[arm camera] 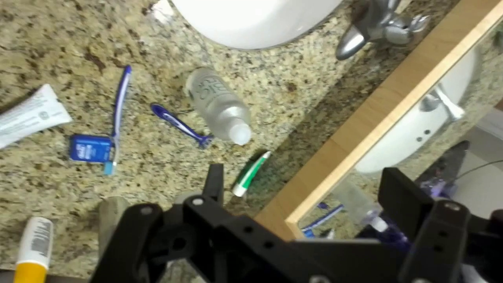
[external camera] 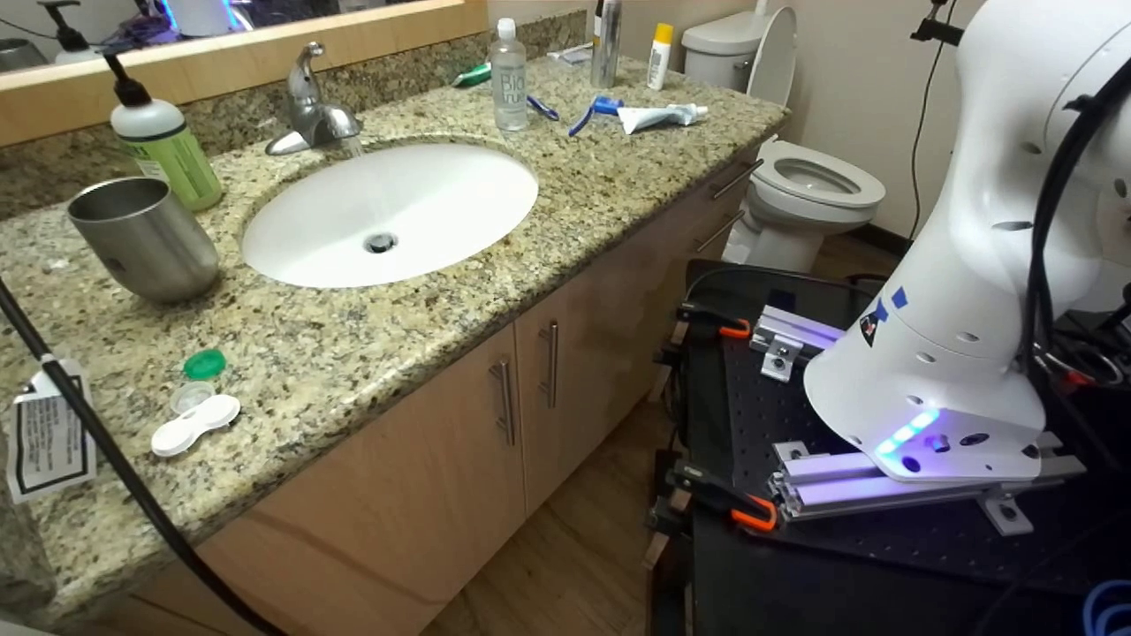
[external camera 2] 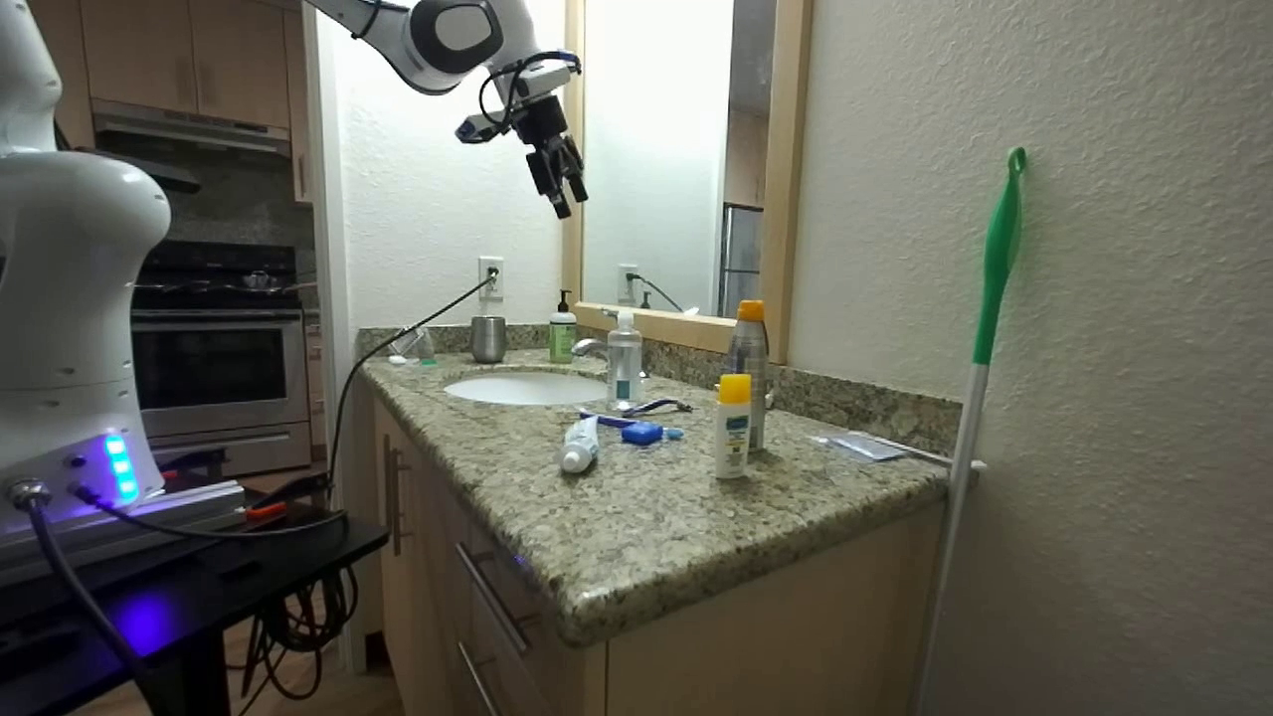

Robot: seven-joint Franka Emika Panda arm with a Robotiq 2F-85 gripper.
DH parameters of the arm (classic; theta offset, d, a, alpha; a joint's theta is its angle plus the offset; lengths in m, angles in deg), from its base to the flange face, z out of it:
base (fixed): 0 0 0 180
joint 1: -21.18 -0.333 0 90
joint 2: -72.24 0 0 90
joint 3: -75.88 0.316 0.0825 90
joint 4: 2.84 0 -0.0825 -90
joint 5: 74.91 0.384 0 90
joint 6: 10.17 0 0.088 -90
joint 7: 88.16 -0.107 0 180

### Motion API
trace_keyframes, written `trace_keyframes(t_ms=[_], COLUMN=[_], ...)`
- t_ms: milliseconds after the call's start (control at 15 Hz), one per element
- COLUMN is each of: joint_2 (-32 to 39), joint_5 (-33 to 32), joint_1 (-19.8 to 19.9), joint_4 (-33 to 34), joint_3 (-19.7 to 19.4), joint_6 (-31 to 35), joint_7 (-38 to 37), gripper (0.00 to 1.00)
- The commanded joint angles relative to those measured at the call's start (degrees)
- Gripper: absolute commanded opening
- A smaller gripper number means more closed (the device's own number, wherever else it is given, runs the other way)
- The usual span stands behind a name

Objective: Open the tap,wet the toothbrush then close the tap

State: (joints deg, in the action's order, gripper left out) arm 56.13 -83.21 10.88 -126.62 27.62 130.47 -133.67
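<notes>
The chrome tap stands behind the white basin in an exterior view, and a faint stream shows below its spout. It is partly behind the clear bottle in an exterior view and sits at the top right of the wrist view. The blue-and-white toothbrush lies on the counter, its head end beside a blue box. It also shows in both exterior views. My gripper is open and empty, high above the counter near the mirror; its fingers spread wide in the wrist view.
A clear bottle and a blue razor lie between toothbrush and tap. A white tube, yellow-capped bottle and spray can stand or lie nearby. A soap pump and metal cup stand at one end of the basin. The mirror frame borders the back.
</notes>
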Motion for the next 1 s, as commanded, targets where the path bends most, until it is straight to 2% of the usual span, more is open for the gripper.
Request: trace_keyframes(t_ms=[0, 67, 133, 267, 400, 533, 800, 933], joint_2=[6.36, 8.01, 6.38, 7.42, 7.20, 13.98, 25.48, 30.79], joint_5=[-1.12, -2.75, 1.96, 2.38, 2.56, 9.42, 21.92, 21.91], joint_1=[15.36, 19.11, 19.03, 22.67, 23.07, 23.44, 26.86, 28.53], joint_4=[-0.86, -0.86, -0.73, -0.85, -0.74, 3.59, 10.37, 14.49], joint_3=[10.15, 12.73, 13.78, 16.75, 17.72, 18.05, 19.89, 20.94], joint_6=[-2.65, -2.76, -1.53, -1.34, -1.35, -6.33, -13.78, -16.48], joint_7=[-2.37, -4.00, 0.56, 0.60, 0.62, 3.58, 7.16, 4.90], gripper=[1.00, 1.00, 1.00, 1.00, 1.00, 1.00, 1.00, 1.00])
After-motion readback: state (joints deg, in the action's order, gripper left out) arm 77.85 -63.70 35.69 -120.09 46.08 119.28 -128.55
